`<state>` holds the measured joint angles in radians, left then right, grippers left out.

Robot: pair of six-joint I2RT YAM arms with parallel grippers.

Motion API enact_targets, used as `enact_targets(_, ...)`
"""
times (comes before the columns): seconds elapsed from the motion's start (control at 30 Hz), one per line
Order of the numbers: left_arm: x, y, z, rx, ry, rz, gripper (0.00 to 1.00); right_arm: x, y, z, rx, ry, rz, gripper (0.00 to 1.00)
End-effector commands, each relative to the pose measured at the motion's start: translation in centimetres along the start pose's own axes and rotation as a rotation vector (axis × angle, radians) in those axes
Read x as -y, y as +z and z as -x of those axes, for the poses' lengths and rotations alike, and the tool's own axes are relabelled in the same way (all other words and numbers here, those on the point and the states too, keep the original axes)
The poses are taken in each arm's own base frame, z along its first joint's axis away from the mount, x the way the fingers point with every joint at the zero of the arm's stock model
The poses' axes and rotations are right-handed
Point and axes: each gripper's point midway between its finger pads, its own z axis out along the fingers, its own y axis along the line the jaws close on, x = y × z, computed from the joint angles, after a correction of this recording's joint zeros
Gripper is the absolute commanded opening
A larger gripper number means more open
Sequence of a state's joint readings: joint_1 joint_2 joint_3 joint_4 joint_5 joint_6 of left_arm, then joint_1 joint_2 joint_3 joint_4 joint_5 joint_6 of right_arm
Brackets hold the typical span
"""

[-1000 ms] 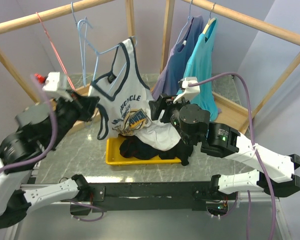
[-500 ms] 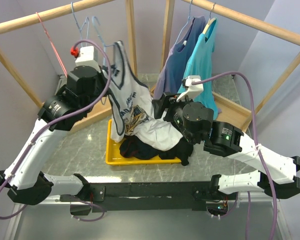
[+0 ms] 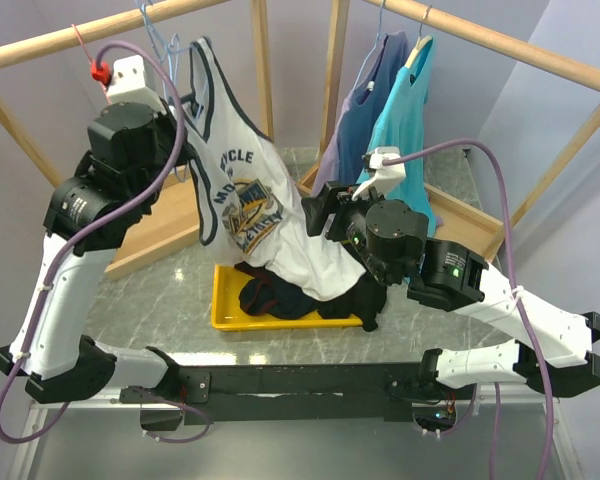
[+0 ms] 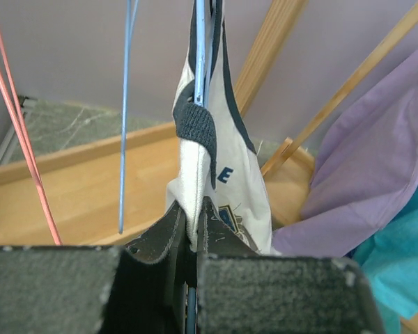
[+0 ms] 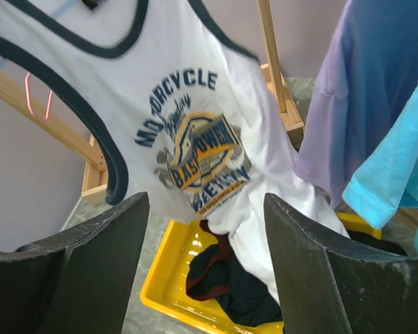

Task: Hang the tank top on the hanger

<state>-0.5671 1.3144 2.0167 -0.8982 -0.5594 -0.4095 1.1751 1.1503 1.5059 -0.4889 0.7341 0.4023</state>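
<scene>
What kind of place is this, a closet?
Probably a robot lab dressed up as a laundry corner: shirts hang from a wooden rail, a yellow tray holds clothes, and two robot arms reach in.

Light-blue wire hangers, three: the hanger [image 4: 200, 49] rising from the left tool [image 4: 192, 214], a bare hanger [image 4: 127, 118] left of it, the purple shirt's hanger. One pink-red hanger [image 4: 28, 142]. Three hung garments: tank top [image 3: 242, 190], purple shirt [image 3: 355, 110], turquoise T-shirt [image 3: 405, 120]. One yellow tray [image 3: 225, 300]
</scene>
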Motion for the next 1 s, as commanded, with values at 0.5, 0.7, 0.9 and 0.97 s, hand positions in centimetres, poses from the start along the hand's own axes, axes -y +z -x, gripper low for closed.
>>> enact_targets(0.5,0.7,3.2,-0.4,0.074,-0.017,-0.049,0.01,2.0,-0.6,-5.0,-0.066,0.046,0.004,0.75)
enact_targets(0.7,0.5,3.7,-0.3,0.090,0.011,-0.065,0.01,3.0,-0.6,-8.1,-0.108,0.053,-0.004,0.75)
enact_targets(0.9,0.1,4.3,0.5,0.107,0.052,-0.071,0.01,2.6,-0.3,-10.2,-0.141,0.058,0.035,0.75)
enact_targets(0.97,0.1,4.6,0.7,0.106,0.063,-0.070,0.01,2.4,-0.2,-10.6,-0.146,0.057,0.044,0.75)
